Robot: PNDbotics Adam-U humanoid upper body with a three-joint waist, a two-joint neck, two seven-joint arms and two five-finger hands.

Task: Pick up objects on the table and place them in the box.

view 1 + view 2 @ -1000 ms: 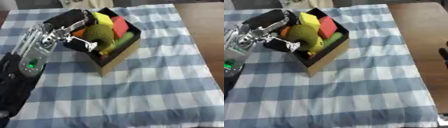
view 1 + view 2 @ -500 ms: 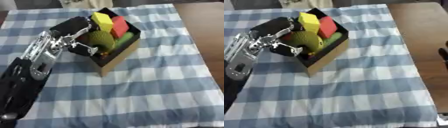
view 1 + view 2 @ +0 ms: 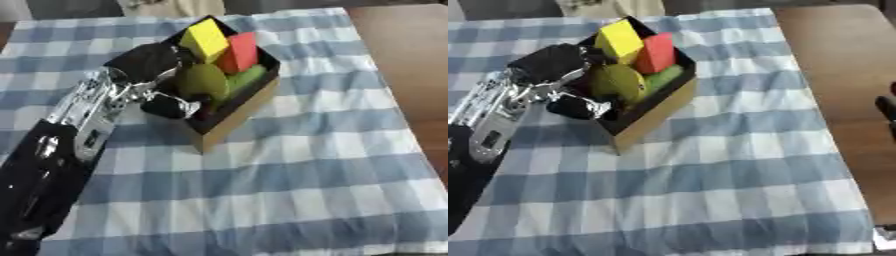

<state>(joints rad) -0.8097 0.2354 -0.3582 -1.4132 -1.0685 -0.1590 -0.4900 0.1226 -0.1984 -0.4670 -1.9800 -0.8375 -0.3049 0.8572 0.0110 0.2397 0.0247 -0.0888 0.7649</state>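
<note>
The open box [image 3: 234, 114], black inside with brown cardboard walls, stands on the blue-and-white checked cloth. In it are a yellow block [image 3: 204, 40], a red block [image 3: 240, 52], a green piece [image 3: 248, 79] and an olive-yellow rounded thing [image 3: 203, 81]. My left hand [image 3: 145, 62] is at the box's left rim, beside the olive thing, with relaxed fingers and nothing in them. Its thumb [image 3: 169, 107] lies against the box's near left wall. My right hand [image 3: 887, 106] shows only as a dark sliver at the right edge of the right eye view.
The checked cloth [image 3: 289, 190] covers most of the table, with bare brown tabletop [image 3: 407, 60] along the right side. My left arm [image 3: 61, 150] crosses the cloth's left part. A small white thing [image 3: 884, 237] lies at the lower right corner.
My left hand has come down to the box's left rim. The olive-yellow thing now lies uncovered in the box.
</note>
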